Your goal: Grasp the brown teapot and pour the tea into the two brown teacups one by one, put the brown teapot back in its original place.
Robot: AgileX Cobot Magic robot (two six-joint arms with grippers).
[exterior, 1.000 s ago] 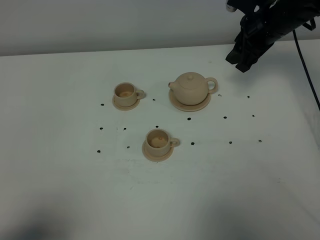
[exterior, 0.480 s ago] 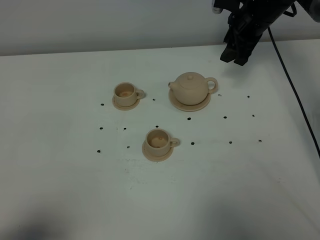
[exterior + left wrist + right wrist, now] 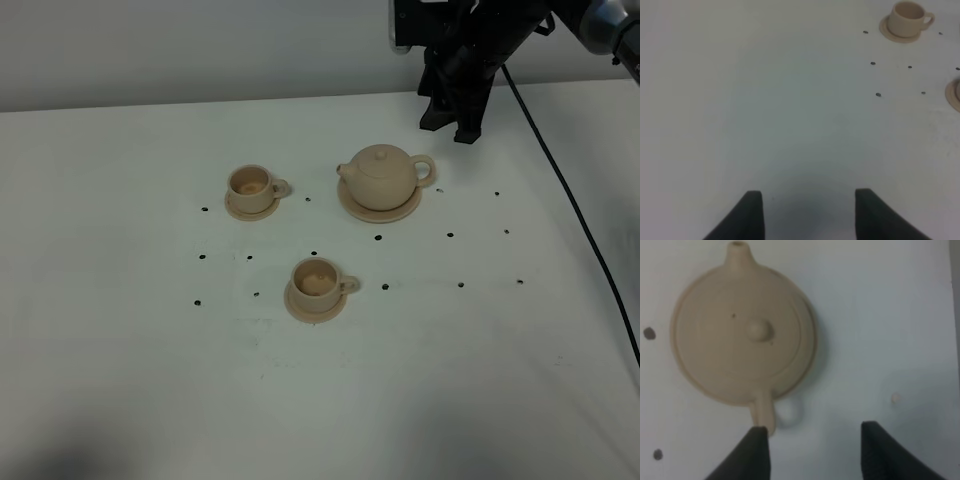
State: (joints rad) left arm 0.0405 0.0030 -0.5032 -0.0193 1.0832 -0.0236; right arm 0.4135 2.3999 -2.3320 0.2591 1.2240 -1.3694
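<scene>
Right tool wide, empty; teapot handle just ahead, nearer one jaw; centre on handle, descend, then close.

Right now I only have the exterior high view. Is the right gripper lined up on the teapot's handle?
Observer: Not centred. In the right wrist view, the right gripper is open and empty. The teapot has its handle in line with one finger, not in the gap.
Operator: And the left gripper? It's out of my picture.
Observer: The left wrist view shows the left gripper open over bare table, with one teacup on its saucer far ahead.
</scene>
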